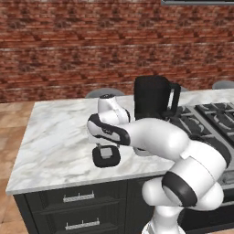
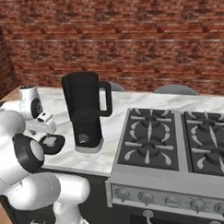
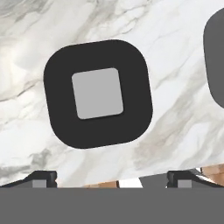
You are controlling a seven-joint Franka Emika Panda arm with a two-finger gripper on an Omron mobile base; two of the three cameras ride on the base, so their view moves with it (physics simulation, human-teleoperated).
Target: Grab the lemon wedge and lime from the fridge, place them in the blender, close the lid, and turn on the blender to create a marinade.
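lid (image 3: 98,94) lying flat, frame centre, on marble counter (image 3: 175,52) | gripper (image 3: 111,179) hovering, jaws spread, grasping nothing | lid looking light, stiff, thin: you'll be pinching the grey middle knob

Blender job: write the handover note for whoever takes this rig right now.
Pincer: open, empty, hanging over the lid.
Lid: flat on the marble counter, near its front edge, left of the blender.
Blender: upright beside the stove, jar uncovered; its contents cannot be seen.
Left: grip the lid, set it on the jar, switch the blender on.
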